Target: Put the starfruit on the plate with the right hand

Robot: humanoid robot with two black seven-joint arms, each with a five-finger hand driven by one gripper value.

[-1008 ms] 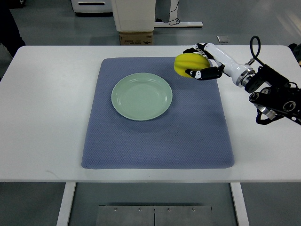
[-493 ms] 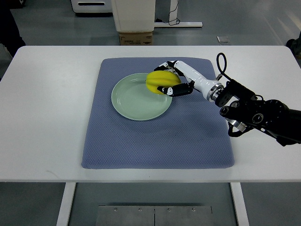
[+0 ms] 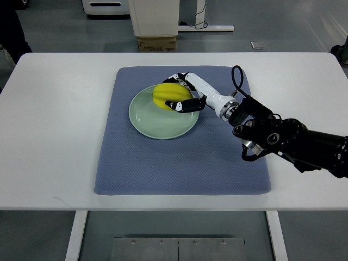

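Note:
A yellow starfruit is held over the right part of a pale green plate, which lies on a blue-grey mat. My right hand is shut on the starfruit, its white and black fingers wrapped around the fruit's right side. The right arm reaches in from the picture's right edge across the mat. Whether the fruit touches the plate I cannot tell. The left arm does not show.
The mat lies on a white table. Beyond the far edge stand a cardboard box and a white cabinet base. A person's dark clothing shows at the top left corner.
My right hand has carried the starfruit leftward from the mat's far right corner to above the plate. The arm has stretched further across the mat.

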